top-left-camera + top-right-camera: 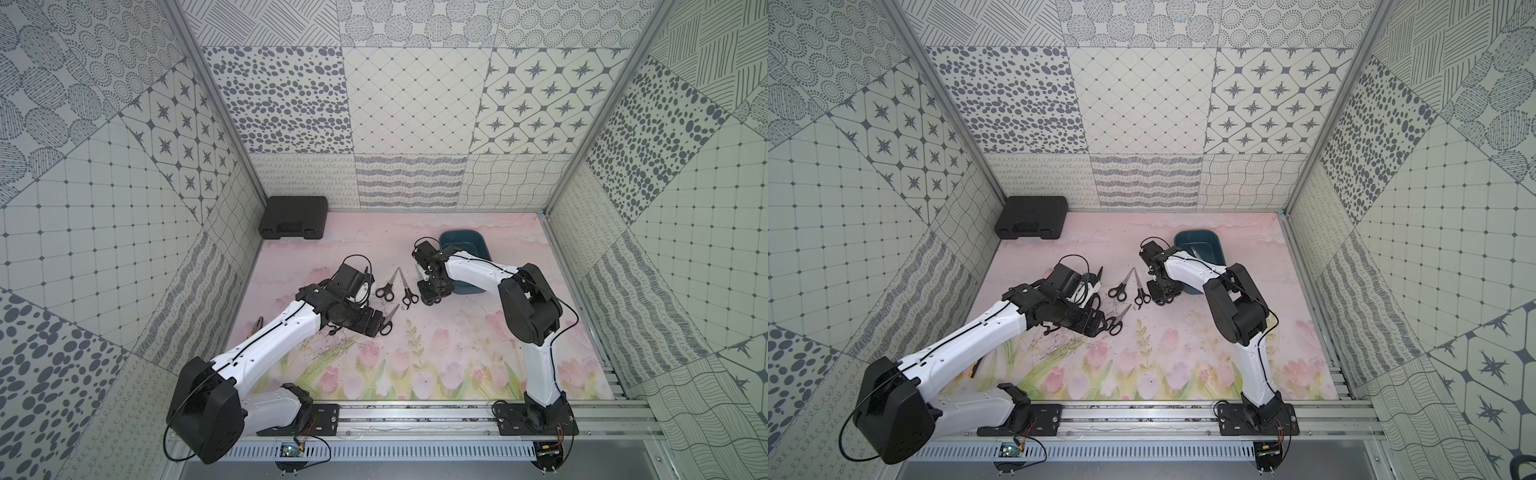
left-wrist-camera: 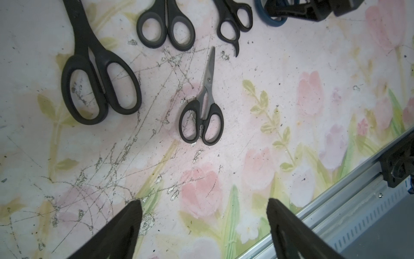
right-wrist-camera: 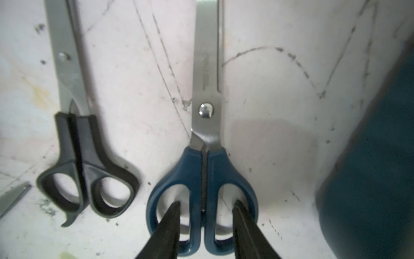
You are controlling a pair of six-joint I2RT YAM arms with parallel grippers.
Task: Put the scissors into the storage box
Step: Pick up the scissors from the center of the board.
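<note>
**Blue-handled scissors [image 3: 207, 125] straddled beside the storage box [image 3: 369, 179]**

My right hand [image 3: 207, 206] is down on the blue-handled scissors, which lie flat on the desk [image 3: 268, 89] just beside the storage box. One fingertip sits inside each loop, and the hand is not clenched: I see gaps to the handle bars. A small black-handled pair [image 3: 76, 145] lies close alongside, farther from the box. Farther still, my left hand [image 2: 203, 205] hangs released above the desk, with a small pair [image 2: 207, 85] ahead of it and the large black pair [image 2: 94, 67] near that.

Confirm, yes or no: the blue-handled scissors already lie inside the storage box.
No, the blue-handled scissors lie on the mat beside the storage box.
</note>
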